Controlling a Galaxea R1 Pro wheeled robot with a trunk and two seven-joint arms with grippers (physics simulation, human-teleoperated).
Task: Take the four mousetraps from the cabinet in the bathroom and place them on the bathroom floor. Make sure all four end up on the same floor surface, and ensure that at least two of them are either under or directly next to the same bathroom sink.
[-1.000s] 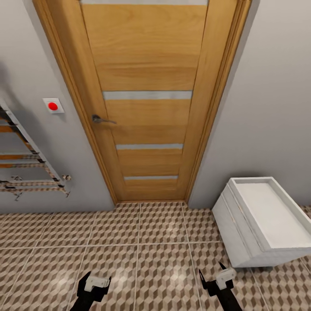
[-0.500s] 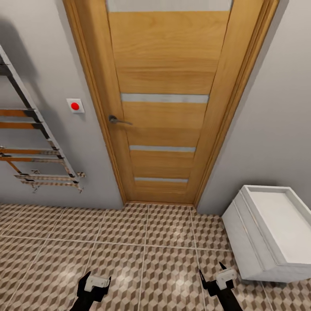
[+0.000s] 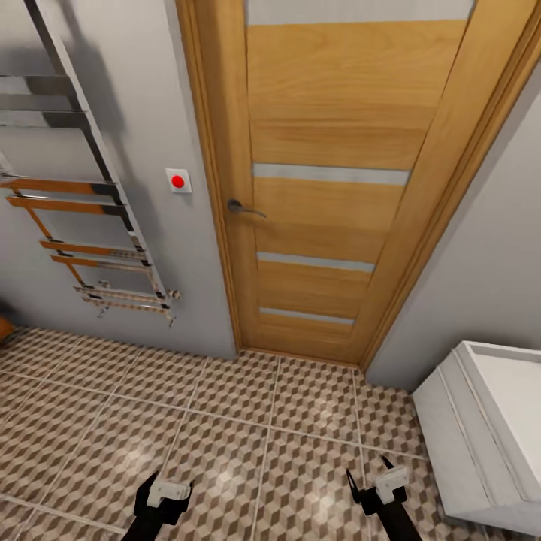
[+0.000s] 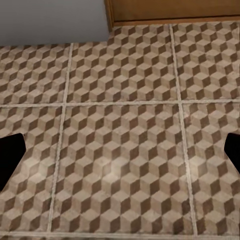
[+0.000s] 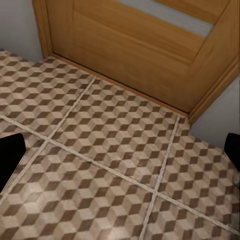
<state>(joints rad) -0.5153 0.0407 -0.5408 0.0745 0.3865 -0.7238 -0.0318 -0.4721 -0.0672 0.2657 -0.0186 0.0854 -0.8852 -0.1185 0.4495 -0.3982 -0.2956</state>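
Observation:
The bathroom floor [image 3: 225, 421] with its brown and beige cube tiles spreads in front of me. The white bathroom sink [image 3: 518, 398] on its white vanity unit [image 3: 451, 443] stands at the right edge, partly cut off. My left gripper [image 3: 167, 492] and right gripper [image 3: 376, 481] hang low over the tiles, both open and empty. In the left wrist view the left gripper [image 4: 120, 155] has its dark fingertips [image 4: 10, 157] wide apart over bare tiles. The right gripper [image 5: 120, 152] looks the same, near the door's foot. The mousetraps and the cabinet are out of view.
A shut orange-brown wooden door [image 3: 330, 188] with a lever handle [image 3: 244, 207] faces me. Left of it are a red wall button [image 3: 178, 181] and a chrome towel rail [image 3: 83, 203] on the grey wall. A small orange-brown corner [image 3: 4, 327] shows at the left edge.
The whole view has swung left: door, button and sink have shifted right in the picture and more of the towel rail shows. Both grippers keep their places and stay open.

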